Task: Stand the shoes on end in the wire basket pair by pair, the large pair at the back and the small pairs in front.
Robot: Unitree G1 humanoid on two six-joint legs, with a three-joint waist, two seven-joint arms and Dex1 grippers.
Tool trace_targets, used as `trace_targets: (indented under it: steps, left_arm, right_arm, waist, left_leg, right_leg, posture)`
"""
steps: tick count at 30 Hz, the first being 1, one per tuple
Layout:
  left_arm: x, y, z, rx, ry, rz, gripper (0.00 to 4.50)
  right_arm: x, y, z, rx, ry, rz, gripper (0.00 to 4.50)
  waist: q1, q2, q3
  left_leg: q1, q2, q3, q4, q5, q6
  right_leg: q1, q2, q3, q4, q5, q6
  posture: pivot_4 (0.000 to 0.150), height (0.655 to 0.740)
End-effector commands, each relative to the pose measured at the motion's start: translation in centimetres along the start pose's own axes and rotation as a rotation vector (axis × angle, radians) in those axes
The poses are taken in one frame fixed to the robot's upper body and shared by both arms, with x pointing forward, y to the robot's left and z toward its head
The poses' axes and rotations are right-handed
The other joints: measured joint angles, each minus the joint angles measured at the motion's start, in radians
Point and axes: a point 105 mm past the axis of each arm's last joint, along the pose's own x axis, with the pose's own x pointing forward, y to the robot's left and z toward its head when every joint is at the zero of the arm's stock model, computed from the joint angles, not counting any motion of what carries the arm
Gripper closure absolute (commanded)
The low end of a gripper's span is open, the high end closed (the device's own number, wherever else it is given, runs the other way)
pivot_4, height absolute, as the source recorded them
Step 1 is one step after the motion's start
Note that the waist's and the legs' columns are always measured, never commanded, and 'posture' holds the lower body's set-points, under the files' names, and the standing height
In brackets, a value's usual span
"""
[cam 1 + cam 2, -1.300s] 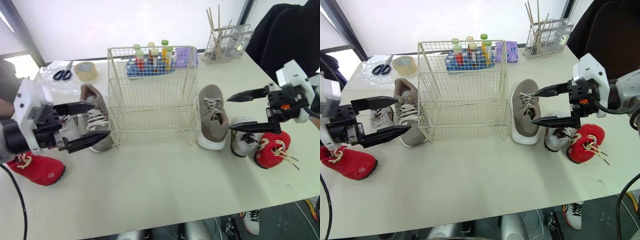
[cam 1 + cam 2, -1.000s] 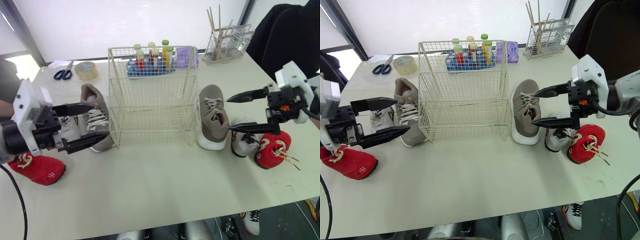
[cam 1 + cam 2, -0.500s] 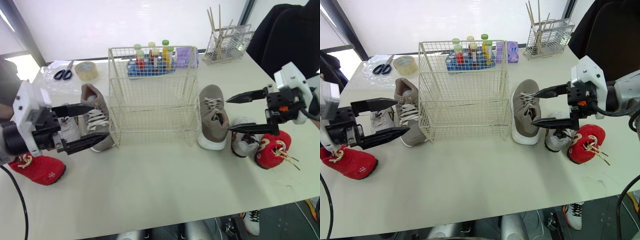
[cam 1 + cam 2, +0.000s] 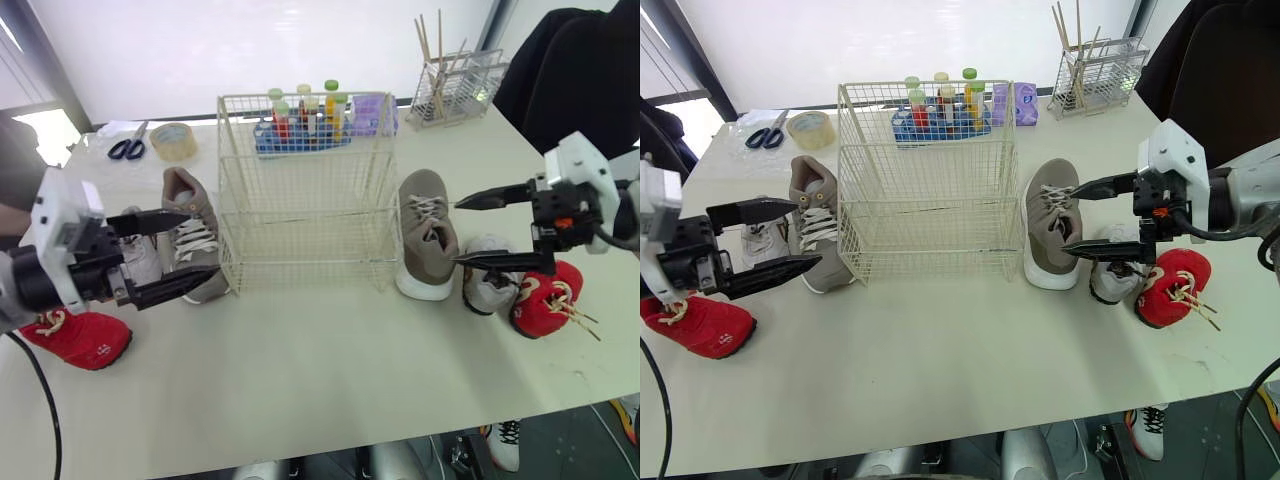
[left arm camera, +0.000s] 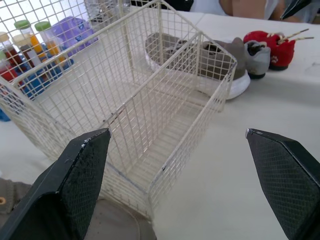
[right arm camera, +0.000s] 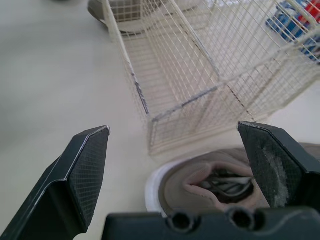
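Observation:
The empty wire basket [image 4: 305,190] stands mid-table. One large taupe shoe [image 4: 192,232] lies left of it, the other taupe shoe [image 4: 427,232] right of it. A small grey shoe [image 4: 138,258] and a red shoe [image 4: 72,335] lie at the left; another grey shoe [image 4: 487,282] and red shoe [image 4: 545,296] lie at the right. My left gripper [image 4: 200,248] is open, its tips beside the left taupe shoe, holding nothing. My right gripper [image 4: 456,233] is open just right of the right taupe shoe [image 6: 215,185], which shows between its fingers in the right wrist view.
Behind the basket sits a rack of coloured tubes [image 4: 300,125] and a purple pack [image 4: 368,112]. A tape roll [image 4: 171,140] and scissors [image 4: 126,149] lie at the back left. A wire holder with sticks [image 4: 455,90] stands back right, near a black chair.
My right gripper has dipped very slightly beside the taupe shoe. The left gripper and all the shoes are where they were.

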Motion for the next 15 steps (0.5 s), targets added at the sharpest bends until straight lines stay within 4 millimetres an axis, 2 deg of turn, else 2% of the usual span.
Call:
trace_targets:
  steps: [1,4,6,8,10,15]
  left_arm:
    - [0.4,0.1,0.4,0.033,-0.026,-0.003,0.02]
    - [0.7,0.0,0.3,0.033,-0.034,-0.011,0.02]
    - [0.9,-0.1,0.2,0.032,-0.041,-0.019,0.02]
    - [1.1,-0.2,0.1,0.031,-0.043,-0.024,0.02]
    - [1.2,-0.3,-0.1,0.028,-0.047,-0.025,0.02]
    - [1.9,-0.5,-0.4,0.010,-0.061,-0.051,0.02]
  right_arm:
    - [0.3,-0.2,-0.1,-0.030,0.046,-0.047,0.00]
    - [1.3,-0.7,-0.8,-0.003,0.068,-0.089,0.00]
    - [2.1,-1.7,-1.7,0.085,0.083,-0.185,0.00]
    - [2.6,-1.4,-1.9,0.138,0.070,-0.224,0.00]
    - [2.7,-1.2,-2.1,0.168,0.068,-0.275,0.00]
    - [2.0,-2.5,-2.5,0.264,0.031,-0.585,0.00]
  waist:
    - [0.000,0.000,0.000]
    - [-0.001,0.000,0.000]
    - [-0.003,-0.001,0.000]
    - [-0.003,-0.001,0.000]
    - [-0.001,-0.001,0.000]
    - [0.002,-0.001,0.000]
  left_leg:
    - [0.000,0.000,0.000,0.000,0.000,0.000]
    - [0.000,0.000,0.000,0.000,0.000,0.000]
    - [0.000,0.000,0.000,0.000,0.000,0.000]
    - [0.000,0.000,0.000,0.000,0.000,0.000]
    - [0.000,0.000,0.000,0.000,0.000,0.000]
    - [0.000,0.000,0.000,0.000,0.000,0.000]
  right_leg:
    - [0.000,0.000,0.000,0.000,0.000,0.000]
    - [0.000,0.000,0.000,0.000,0.000,0.000]
    - [0.000,0.000,0.000,0.000,0.000,0.000]
    - [0.000,0.000,0.000,0.000,0.000,0.000]
    - [0.000,0.000,0.000,0.001,0.000,0.000]
    - [0.000,0.000,0.000,0.001,0.001,0.001]
  posture:
    - [0.150,0.7400]
    - [0.150,0.7400]
    - [0.150,0.7400]
    - [0.150,0.7400]
    - [0.150,0.7400]
    - [0.150,0.7400]
